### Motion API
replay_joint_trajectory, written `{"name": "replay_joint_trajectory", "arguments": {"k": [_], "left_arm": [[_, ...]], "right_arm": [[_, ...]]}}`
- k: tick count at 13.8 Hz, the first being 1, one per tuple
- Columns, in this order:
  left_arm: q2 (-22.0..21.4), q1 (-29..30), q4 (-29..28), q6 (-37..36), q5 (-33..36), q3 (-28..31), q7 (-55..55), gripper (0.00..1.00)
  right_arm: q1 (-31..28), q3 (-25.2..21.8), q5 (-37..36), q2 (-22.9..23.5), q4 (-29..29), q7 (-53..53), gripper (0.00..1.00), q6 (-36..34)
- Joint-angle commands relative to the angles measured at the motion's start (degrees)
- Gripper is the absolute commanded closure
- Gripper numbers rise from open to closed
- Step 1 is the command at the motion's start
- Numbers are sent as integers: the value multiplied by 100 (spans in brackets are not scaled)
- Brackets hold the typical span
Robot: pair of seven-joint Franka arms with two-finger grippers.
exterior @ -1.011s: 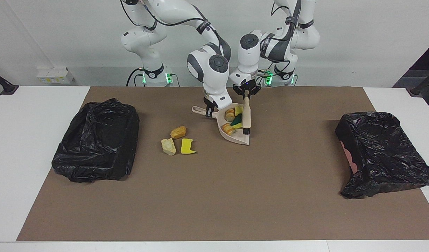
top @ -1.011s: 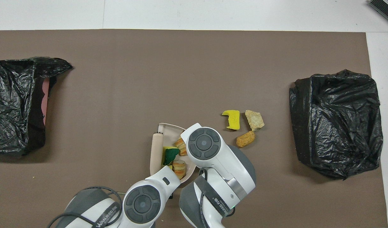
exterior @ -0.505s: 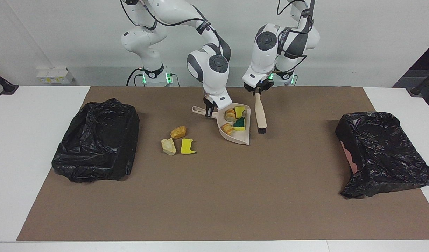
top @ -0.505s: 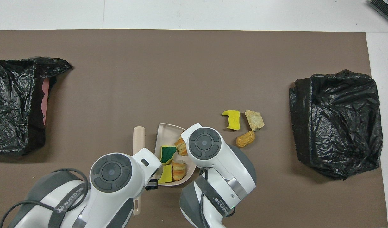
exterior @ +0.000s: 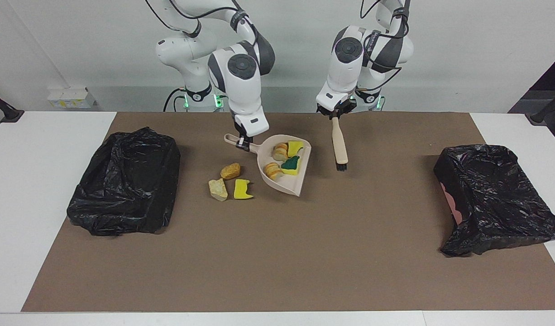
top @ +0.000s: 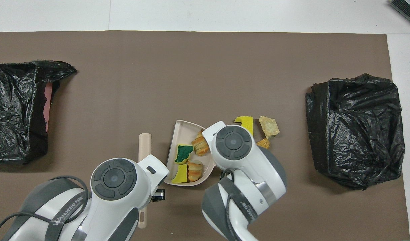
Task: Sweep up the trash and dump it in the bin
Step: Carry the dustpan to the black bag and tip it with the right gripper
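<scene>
a: start at the right arm's end of the table; what is there?

b: a black-lined bin (exterior: 123,181) on the brown mat (exterior: 277,253), mouth up; i judge it is the nearest place to tip a load; then three loose scraps (exterior: 230,182) of the trash lie together on the mat between that bin and the dustpan (exterior: 284,165): an orange chunk, a cream chunk, a yellow sponge piece.

a: and the dustpan itself?

b: the right gripper (exterior: 242,141) is clamped on its handle, at the end nearer the robots; the pan is lifted well clear of the mat with its open lip pointing sideways, toward the brush; four scraps (top: 188,160) sit inside it, two bread-like chunks, a yellow sponge and a green-backed one; held by the handle like that, the load probably stays against the back wall.

a: why so close to the loose three?

b: my guess is it is being lifted away to be dumped in the bin, and they are left behind.

a: next along?

b: the brush (exterior: 339,146), bristles down over the mat beside the pan but apart from it; the left gripper (exterior: 333,114) is closed tight on the end of its handle; held roughly level, it is ready to drag.

a: last?

b: a second black-lined bin (exterior: 495,194) at the left arm's end, well apart from everything.
</scene>
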Motion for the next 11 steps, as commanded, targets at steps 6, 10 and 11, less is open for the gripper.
{"name": "replay_joint_trajectory", "arguments": {"k": [6,10,11], "left_arm": [[-1386,-127,-1459,998,-1521,-1559,-462,100],[-1854,-189,-2021,1454,-2348,-2317,-612,100],[-1845,-189,-2031,1491,-2410,-2353,-673,100]], "right_arm": [[-2774,23,-843,-720,393,-2418,100,-1181],[-3804,15,-2012,-719,350,-3518,100,-629],[-3936,15,-2276,-719,315,-3642,100,-392]]}}
